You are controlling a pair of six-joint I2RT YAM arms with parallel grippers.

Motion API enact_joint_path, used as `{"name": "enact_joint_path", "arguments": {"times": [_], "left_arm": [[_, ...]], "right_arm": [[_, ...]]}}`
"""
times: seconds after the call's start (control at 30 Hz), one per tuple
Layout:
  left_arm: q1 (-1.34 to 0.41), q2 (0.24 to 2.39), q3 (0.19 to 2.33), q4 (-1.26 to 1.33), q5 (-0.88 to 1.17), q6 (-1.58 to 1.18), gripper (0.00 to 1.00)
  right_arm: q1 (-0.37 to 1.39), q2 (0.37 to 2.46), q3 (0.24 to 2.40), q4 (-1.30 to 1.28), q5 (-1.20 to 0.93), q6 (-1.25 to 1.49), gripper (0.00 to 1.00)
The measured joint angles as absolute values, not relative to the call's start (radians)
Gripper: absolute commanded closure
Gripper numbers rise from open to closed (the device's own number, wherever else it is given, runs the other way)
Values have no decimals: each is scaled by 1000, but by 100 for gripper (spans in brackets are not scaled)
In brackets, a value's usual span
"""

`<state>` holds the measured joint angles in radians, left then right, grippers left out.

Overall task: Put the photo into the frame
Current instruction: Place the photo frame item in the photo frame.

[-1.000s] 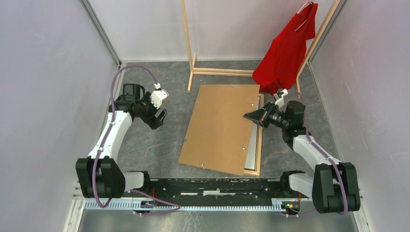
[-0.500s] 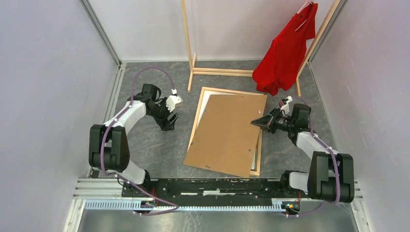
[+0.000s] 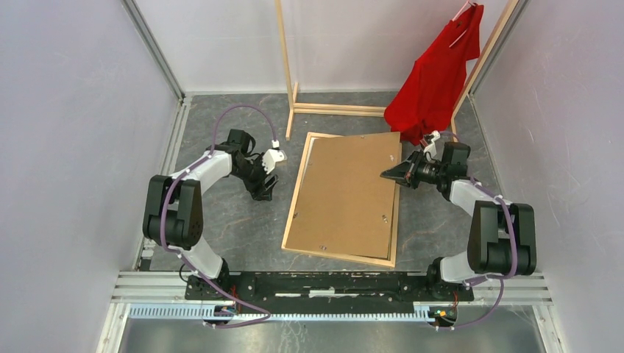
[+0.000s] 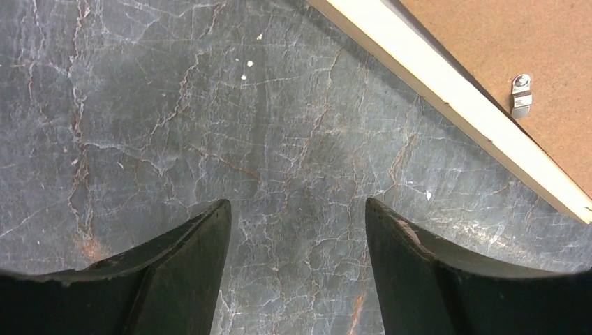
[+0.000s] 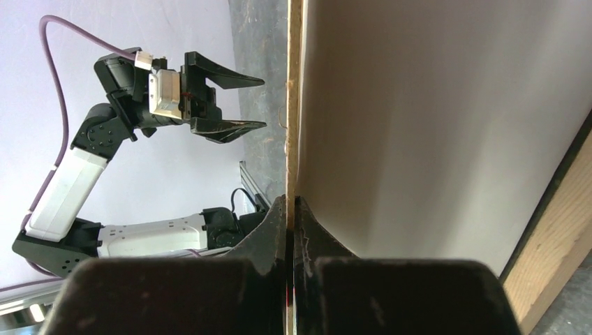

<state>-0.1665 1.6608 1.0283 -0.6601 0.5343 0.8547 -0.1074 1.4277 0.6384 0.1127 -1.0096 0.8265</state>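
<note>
Frame (image 3: 293, 209) flat on desk (image 3: 235, 232), backing board (image 3: 346, 195) askew over it, edge pinched in closed right pincer (image 3: 386, 175); left pincer (image 4: 297, 206) open, empty. Risk of board slipping, missing recess.

Two white-shelled arms (image 3: 202, 168), black joints, purple cables (image 3: 243, 108), black tapered pincer fingers (image 4: 433, 279), seemingly scuffed edges.

The frame (image 4: 447, 87) is showing smooth pale wood, the backing board (image 3: 346, 195) matt brown fibreboard, the table (image 4: 209, 105) veined grey stone
</note>
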Motion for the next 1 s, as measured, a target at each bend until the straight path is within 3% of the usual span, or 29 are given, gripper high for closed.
{"name": "enact_joint_path", "arguments": {"times": [1.0], "left_arm": [[-273, 1720, 1067, -632, 533, 853, 30]], "right_arm": [[-113, 1580, 740, 129, -1034, 762, 100]]}}
